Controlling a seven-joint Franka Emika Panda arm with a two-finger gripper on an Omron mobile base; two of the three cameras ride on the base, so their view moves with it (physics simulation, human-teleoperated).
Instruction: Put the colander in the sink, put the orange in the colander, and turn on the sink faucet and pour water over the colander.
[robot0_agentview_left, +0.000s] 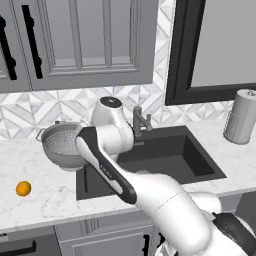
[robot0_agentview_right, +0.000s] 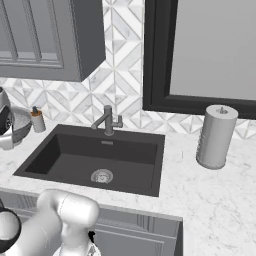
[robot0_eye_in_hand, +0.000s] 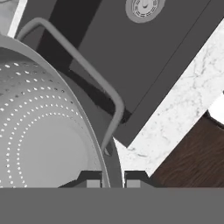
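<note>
my tool (robot0_eye_in_hand: 113, 178) is clamped on the rim of the colander (robot0_agentview_left: 61, 142), which hangs at the left of the left base frame, over the table (robot0_agentview_left: 40, 170) edge just beside the sink (robot0_agentview_left: 170, 155). i should carry it level over the drain (robot0_agentview_right: 102, 175), lower it flat before letting go. the orange (robot0_agentview_left: 23, 188) waits at lower left.

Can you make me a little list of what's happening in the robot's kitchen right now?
colander: lifted, at the sink's left edge, empty
gripper: shut on the colander's rim
orange: on the counter, left of the sink
sink: nothing in it, drain showing
sink faucet: behind the sink, no water running
paper towel roll: upright, on the counter right of the sink
soap pump bottle: by the back wall
</note>
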